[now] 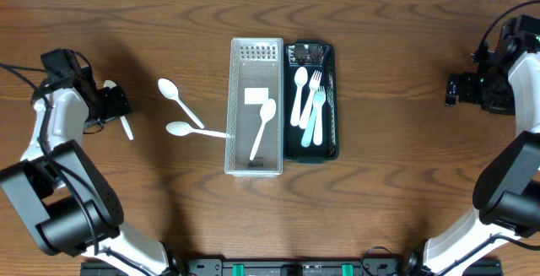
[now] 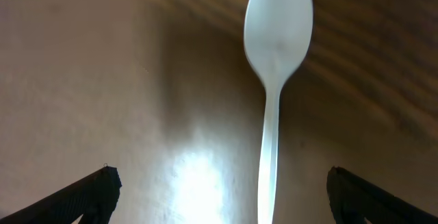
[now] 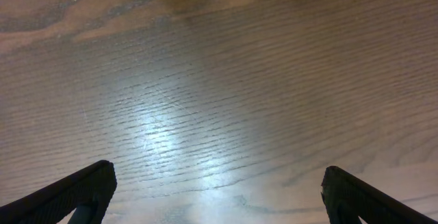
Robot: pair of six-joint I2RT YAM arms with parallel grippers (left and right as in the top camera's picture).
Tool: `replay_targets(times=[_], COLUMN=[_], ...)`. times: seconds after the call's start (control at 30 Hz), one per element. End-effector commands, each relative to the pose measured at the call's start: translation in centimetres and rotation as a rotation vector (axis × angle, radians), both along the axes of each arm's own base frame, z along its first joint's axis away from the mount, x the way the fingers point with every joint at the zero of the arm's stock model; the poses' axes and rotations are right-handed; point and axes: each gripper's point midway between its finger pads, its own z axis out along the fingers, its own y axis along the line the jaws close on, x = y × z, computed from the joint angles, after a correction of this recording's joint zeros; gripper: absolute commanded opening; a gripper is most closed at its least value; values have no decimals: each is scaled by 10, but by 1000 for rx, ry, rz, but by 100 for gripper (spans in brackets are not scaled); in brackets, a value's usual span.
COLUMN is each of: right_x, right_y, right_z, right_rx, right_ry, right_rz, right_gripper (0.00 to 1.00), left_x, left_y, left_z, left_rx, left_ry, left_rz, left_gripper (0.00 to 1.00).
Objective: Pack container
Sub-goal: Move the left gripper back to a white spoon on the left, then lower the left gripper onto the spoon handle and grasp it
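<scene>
Container [image 1: 229, 82] at the bench's middle holds just one white spoon [image 1: 262, 128], so packing looks barely begun: two loose spoons [image 1: 180, 102] lie left of it, a third spoon [image 2: 274, 80] sits beneath the wide-open left claw [image 2: 219, 183], and the right claw [image 3: 217, 176] hangs open, empty.

The overhead view is bright, even and sharp, with only faint, soft shadows on the tabletop [image 1: 405, 73]. Both wrist views are dimmer and warmer, each with a pale glare patch on the wood. The left wrist view is soft, and its spoon [image 2: 277, 39] is out of focus.
</scene>
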Motion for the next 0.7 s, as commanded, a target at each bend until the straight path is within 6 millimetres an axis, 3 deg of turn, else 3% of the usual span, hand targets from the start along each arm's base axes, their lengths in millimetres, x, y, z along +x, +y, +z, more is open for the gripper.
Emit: replay_targets(times=[0.0,0.17,0.5,0.67], right_x=[-1,-1,-1,-1], right_y=[-1,-1,-1,-1], right_z=[0,0,0,0], right_rx=[2,2,2,2], right_ry=[-1,-1,0,0], right_rz=[7,7,7,7], right_gripper=[99,99,99,99], left_x=[15,20,28,36], left_y=[4,6,-18,-15], left_z=[9,9,-8,-12], left_rx=[27,36,52,65], left_ry=[-51,-69,-14,-35], left_rz=[-37,-38,-198,-205], left_gripper=[98,98,99,99])
